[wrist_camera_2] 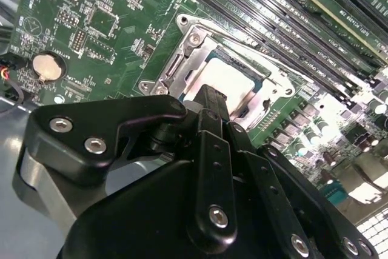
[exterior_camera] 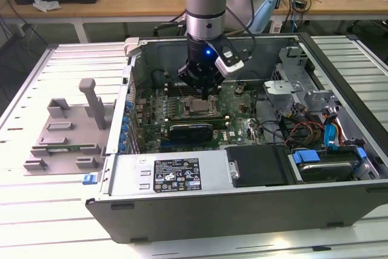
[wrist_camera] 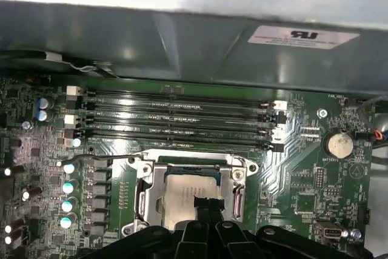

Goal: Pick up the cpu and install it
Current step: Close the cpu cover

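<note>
Pale silver metal tops the cpu (wrist_camera: 185, 189), lying flat inside the socket frame (wrist_camera: 148, 193) directly beneath my jaws. They are shut and do not grip it. I judge it light, stiff and fragile underneath, best held by opposite edges. The frame's steel crowds those edges; memory slots (wrist_camera: 182, 119) run just beyond.
</note>
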